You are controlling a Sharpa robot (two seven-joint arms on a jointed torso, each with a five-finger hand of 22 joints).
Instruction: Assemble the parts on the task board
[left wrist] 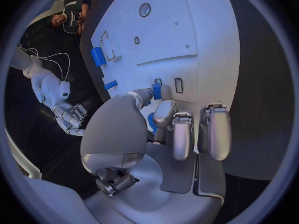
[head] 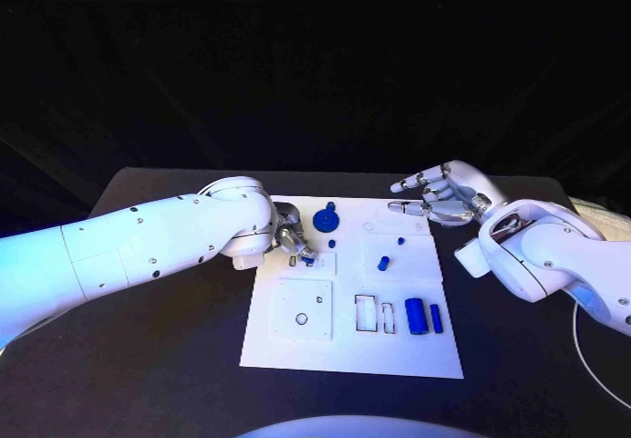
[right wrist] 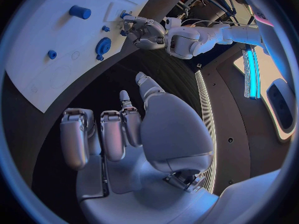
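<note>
The white task board (head: 345, 351) lies in the middle of the black table. My left hand (head: 292, 239) is over the board's left edge and pinches a small blue part (left wrist: 157, 90) at its fingertips, right by two small slots (left wrist: 179, 85). My right hand (head: 440, 196) hovers off the board's far right corner, fingers apart and holding nothing. A blue gear (head: 326, 219), a short blue peg (head: 383, 263), a blue cylinder (head: 416, 316) and a thin blue bar (head: 435, 318) lie on the board. The gear (right wrist: 102, 46) and my left hand (right wrist: 144, 31) also appear in the right wrist view.
A raised white plate (head: 303, 308) with round holes takes up the board's near left part. Rectangular slots (head: 365, 312) lie beside the blue cylinder. A thin white cable (head: 585, 347) curves over the table at the right.
</note>
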